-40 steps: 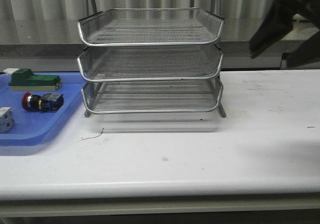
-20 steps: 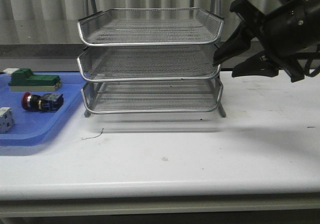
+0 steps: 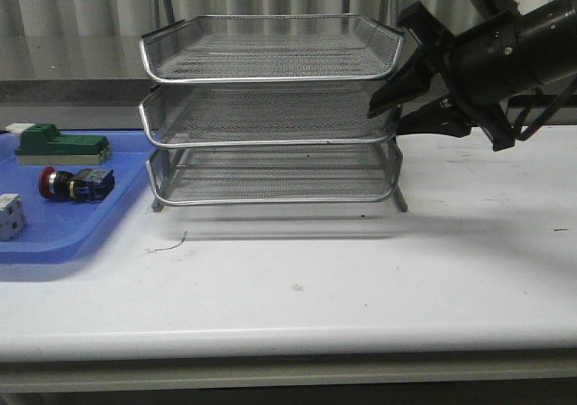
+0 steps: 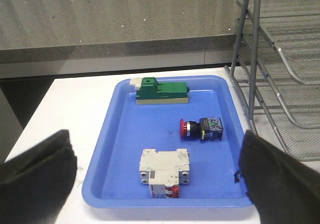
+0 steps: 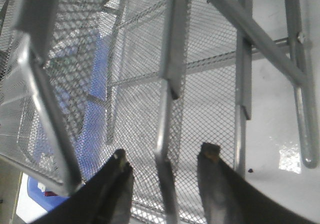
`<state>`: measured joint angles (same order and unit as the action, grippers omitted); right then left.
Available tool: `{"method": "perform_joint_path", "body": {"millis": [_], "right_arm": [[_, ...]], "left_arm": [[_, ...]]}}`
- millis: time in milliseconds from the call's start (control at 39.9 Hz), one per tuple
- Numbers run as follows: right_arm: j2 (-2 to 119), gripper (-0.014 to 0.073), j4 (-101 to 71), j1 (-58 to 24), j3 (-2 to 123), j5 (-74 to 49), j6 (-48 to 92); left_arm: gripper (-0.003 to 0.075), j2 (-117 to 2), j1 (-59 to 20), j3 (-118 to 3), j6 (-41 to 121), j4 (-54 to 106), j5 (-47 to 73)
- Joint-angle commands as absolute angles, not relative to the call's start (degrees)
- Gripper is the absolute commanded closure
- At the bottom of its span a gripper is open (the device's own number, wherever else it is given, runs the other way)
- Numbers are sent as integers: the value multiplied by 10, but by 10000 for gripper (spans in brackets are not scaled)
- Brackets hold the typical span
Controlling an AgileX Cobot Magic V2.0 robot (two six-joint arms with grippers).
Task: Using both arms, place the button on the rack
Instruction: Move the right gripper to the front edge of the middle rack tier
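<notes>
Two arms, two jobs: right black tapered gripper has jaws spread around the silver wire-mesh rack's middle-tier rim, needing to clamp and pull, while the left gripper hangs open above the red-capped button lying in the blue plastic tray.

A broad white bench with a pale, slightly scuffed top and a rounded front edge fills the lower part of the front view, marked by a few small dark specks. Behind it runs a long grey speckled stone-like counter ledge with a polished top that catches soft highlights, and below that ledge sits a dark recess. Farther back stands a wall of pale grey vertically ribbed panelling, evenly lit with soft shadows on the bench.
</notes>
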<state>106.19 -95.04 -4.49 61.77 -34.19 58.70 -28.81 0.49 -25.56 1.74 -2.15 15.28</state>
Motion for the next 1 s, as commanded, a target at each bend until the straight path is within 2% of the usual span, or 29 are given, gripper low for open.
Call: {"method": "perform_joint_path", "body": {"millis": [0,125,226,728,878,978], "right_arm": [[1042,371,-980,-46,637,-373,595],[1042,465,-985,-45,637,-382,595],[1042,504,-985,-45,637,-388,595],[1042,524,-968,-14,637,-456,595],[1042,594,-950,-14,637,-464,595],[1042,592,-943,-10,637,-471,595]], "left_arm": [[103,-294,5,-276,18,-22,108],[103,-294,5,-276,18,-22,108],[103,-294,5,-276,18,-22,108],[103,-294,5,-276,18,-22,108],[103,-294,5,-276,18,-22,108],[103,-294,5,-276,18,-22,108]]}}
